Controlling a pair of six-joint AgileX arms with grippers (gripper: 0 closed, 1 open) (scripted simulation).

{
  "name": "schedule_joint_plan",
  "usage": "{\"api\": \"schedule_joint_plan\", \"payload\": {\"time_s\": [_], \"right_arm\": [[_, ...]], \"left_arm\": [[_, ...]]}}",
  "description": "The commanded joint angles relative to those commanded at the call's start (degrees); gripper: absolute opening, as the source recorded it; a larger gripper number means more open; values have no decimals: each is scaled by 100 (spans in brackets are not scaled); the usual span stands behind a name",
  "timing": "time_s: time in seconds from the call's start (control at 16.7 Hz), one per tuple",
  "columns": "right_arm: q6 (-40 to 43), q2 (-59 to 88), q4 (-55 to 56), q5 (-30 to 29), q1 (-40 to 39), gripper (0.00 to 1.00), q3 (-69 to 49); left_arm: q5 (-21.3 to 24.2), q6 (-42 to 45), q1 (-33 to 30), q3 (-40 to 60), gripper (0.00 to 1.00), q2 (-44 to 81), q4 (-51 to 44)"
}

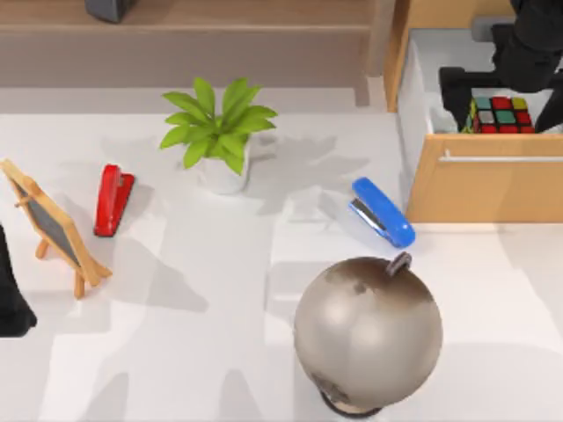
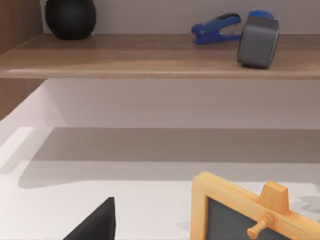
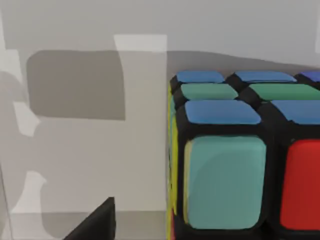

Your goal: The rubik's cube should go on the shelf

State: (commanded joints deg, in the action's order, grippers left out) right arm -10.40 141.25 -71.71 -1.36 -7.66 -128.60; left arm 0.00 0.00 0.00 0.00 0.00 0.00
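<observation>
Inside the open drawer [image 1: 457, 167] at the desk's right, we are reaching our right hand [image 1: 497, 92] around the rubik's cube [image 1: 501, 115]; grip unclear, and the shelf [image 1: 220, 40] is awaiting it.

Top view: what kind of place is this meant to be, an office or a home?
Probably a rendered desk or study corner. Office items point that way: a red stapler, a blue stapler, a globe and a small easel chalkboard on a white table.
</observation>
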Motion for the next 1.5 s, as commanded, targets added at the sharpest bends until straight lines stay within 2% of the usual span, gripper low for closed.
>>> {"api": "schedule_joint_plan", "payload": {"time_s": [0.06,0.84,1.5], "right_arm": [[0,0,0,0,0,100,0],[0,0,0,0,0,2,0],[-30,-63,-64,-36,-15,0,44]], "left_arm": [[0,0,0,0,100,0,0],[0,0,0,0,100,0,0],[0,0,0,0,100,0,0]]}}
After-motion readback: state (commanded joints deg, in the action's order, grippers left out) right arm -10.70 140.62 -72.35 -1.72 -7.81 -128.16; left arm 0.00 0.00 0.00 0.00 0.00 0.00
